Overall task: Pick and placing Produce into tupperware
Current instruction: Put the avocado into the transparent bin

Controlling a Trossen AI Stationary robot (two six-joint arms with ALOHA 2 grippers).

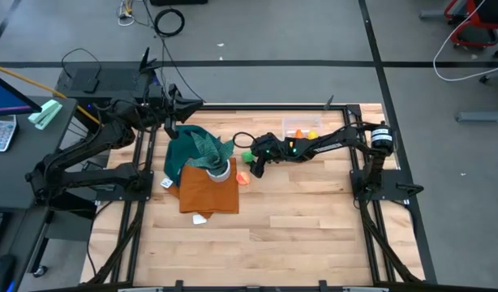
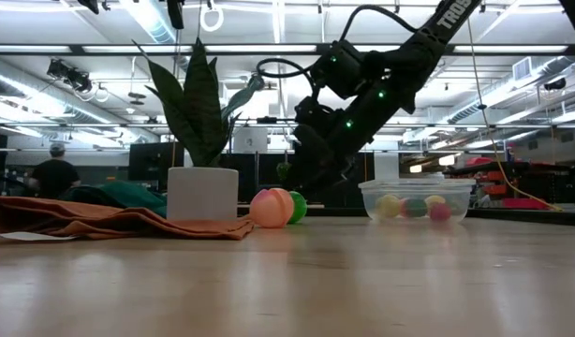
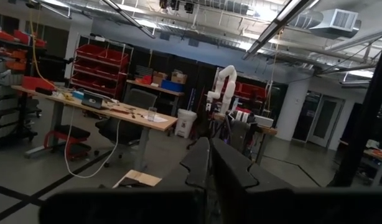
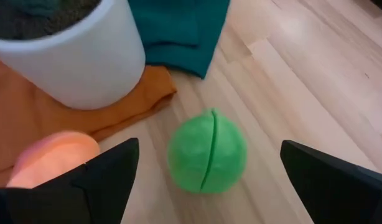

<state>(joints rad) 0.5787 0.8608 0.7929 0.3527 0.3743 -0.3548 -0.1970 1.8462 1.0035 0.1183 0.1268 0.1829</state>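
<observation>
Produce is found in two places. Nearest the low camera, an orange-pink toy fruit (image 2: 272,208) lies on the bare wood of the table (image 1: 298,219), with a green ball (image 4: 207,158) just behind it; both rest beside the white plant pot (image 2: 202,194), which stands on an orange cloth (image 1: 207,193) with a teal cloth (image 1: 186,148) bunched behind it. The green ball is seen from the right wrist camera between the two dark fingers, one of them (image 4: 333,180) well to either side of it, so the right gripper (image 1: 255,165) is spread wide and nothing is pinched. It is judged to be held low over the ball, jaws straddling it, so that closing would catch the ball across its seam; the orange-pink fruit lies close enough to one finger that it could be nudged.

Farther back and toward the right arm's base, the clear tub (image 2: 416,200) sits with several small coloured pieces already inside, yellow, green and pink among them. The task is judged partly done, with at least these two pieces left out.

At the far left edge of the table the left gripper (image 3: 211,163) is parked, its fingers pressed together on nothing and pointed out at the room, apparently kept clear of the working arm. A person (image 2: 53,173) is seen in the room beyond.
</observation>
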